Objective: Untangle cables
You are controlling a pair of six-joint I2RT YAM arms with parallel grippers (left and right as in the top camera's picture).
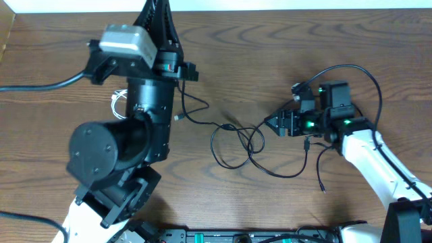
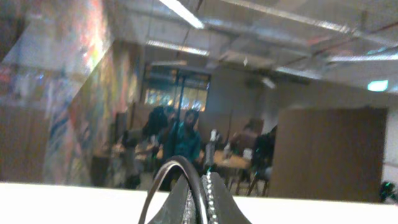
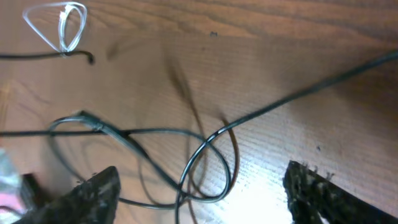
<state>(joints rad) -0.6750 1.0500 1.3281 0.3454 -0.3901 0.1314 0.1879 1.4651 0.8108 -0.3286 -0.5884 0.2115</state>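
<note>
Filling the overhead view, the wooden table [image 1: 283,40] carries both cables. The left arm [image 1: 115,155] rears high above it, and the left gripper [image 1: 187,71] is pinched closed on a raised stretch of the black cable [image 1: 236,145]. That cable sprawls in crossed loops at mid-table. The right gripper [image 1: 277,124] hovers over those loops, jaws wide apart and holding nothing. The white cable [image 1: 119,101] lies coiled, half hidden beside the left arm.
</note>
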